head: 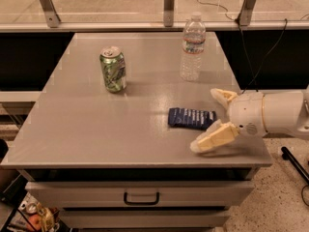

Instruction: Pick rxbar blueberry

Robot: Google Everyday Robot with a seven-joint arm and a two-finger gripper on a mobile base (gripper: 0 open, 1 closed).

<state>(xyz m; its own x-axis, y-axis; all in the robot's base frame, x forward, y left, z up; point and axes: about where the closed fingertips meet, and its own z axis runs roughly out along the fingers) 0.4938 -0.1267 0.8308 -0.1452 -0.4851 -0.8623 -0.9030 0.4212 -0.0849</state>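
The rxbar blueberry (191, 118), a flat dark navy bar with white text, lies on the grey table (96, 124) right of centre. My gripper (207, 120) comes in from the right on a white arm, open, with one cream finger behind the bar's right end and one in front of it. The fingers straddle the bar's right end without closing on it.
A green soda can (113, 69) stands upright at the back left. A clear water bottle (192, 47) stands upright at the back, just beyond the bar. The table has a drawer with a handle (141, 197) below its front edge. Cables hang at the back right.
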